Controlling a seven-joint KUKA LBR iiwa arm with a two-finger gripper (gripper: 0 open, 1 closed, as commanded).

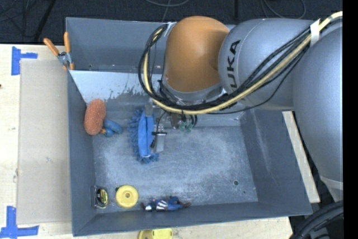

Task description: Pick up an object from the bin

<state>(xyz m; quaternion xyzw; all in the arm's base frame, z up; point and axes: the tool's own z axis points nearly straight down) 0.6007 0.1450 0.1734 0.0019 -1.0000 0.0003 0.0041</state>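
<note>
A blue fringed cloth piece [143, 136] lies near the middle-left of the bin floor, stretched front to back. My gripper [158, 137] reaches down from under the orange cover right beside the cloth's right edge, one finger [159, 139] touching or just next to it. An orange oblong sponge-like thing [95, 116] rests by the left wall, with a small blue object [113, 127] just to its right.
Along the front wall sit a yellow round disc-like thing [127, 196], a small dark and yellow item [100, 197] in the corner, and a blue and white toy [163, 205]. The arm and its cables cover the bin's back right.
</note>
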